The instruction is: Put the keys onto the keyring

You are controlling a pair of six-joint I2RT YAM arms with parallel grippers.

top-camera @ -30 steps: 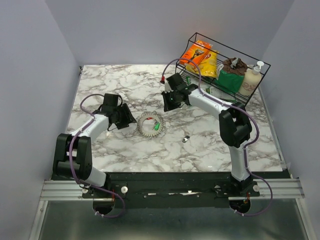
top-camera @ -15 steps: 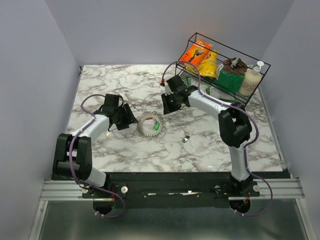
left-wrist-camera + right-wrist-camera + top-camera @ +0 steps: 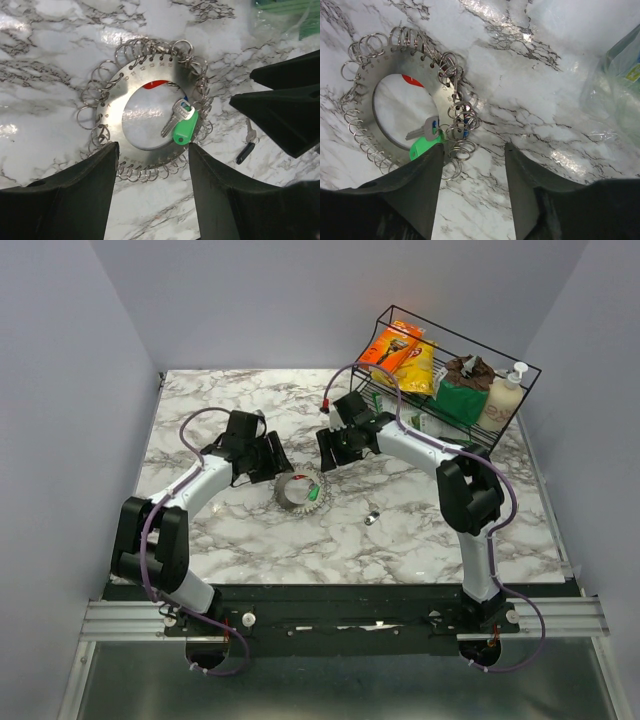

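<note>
Silver metal makes up the flat, disc-shaped keyring [image 3: 298, 491] [image 3: 117, 100] [image 3: 385, 67], which is laid flat near the middle of the white-and-grey marble table [image 3: 230, 540]. Its outer edge is lined with many small wire split rings. Inside its round opening, toward 4 o'clock in the left wrist view, a silver key with a green plastic head [image 3: 313, 493] [image 3: 185, 127] [image 3: 422, 145] is seen lying on the marble. A small red piece [image 3: 155, 84] [image 3: 412, 80] is seen at the inner edge at 12 o'clock, though what it is cannot be told.

The left gripper [image 3: 272, 460] [image 3: 152, 150] is held above the keyring's 10 o'clock side. Its black fingers are spread and nothing is grasped between them. The right gripper [image 3: 330, 452] [image 3: 473, 147] is held at the keyring's 1 o'clock side, likewise released, with only bare marble and split rings seen through the gap.

A small dark-headed key [image 3: 371, 517] [image 3: 246, 150] is left loose on the marble at 4 o'clock from the keyring, apart from it.

A black wire rack [image 3: 520, 375] is placed at the table's 2 o'clock corner. It is filled with an orange packet [image 3: 395, 345], a yellow packet [image 3: 420, 365], a green bag [image 3: 460, 400] and a pale pump bottle [image 3: 505, 395].
</note>
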